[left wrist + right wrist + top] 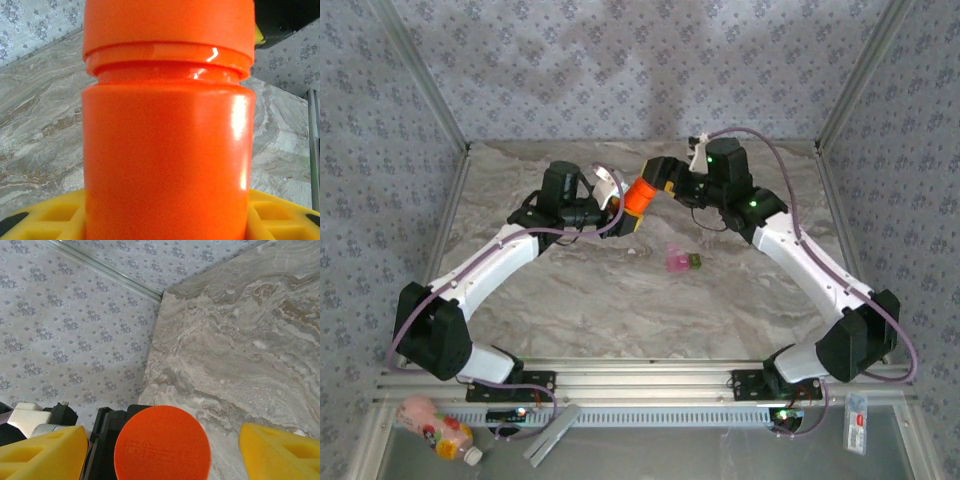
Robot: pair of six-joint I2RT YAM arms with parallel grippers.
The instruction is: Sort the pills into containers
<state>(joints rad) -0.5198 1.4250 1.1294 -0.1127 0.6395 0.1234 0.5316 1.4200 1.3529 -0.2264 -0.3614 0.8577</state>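
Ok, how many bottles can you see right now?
2. The orange bottle, gripped by the left fingers above the far table; a pink-and-yellow drink bottle lying off the table, near left corner. More could be hidden.

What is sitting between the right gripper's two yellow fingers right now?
The cap of the orange bottle, seen end-on in the right wrist view. Both fingers stand clear of it, with a gap on each side.

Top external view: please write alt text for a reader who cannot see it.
Over a marbled table, the left gripper is shut on an orange pill bottle and the right gripper stands open around its cap. A pink and green pill case lies on the table, nearer the viewer.
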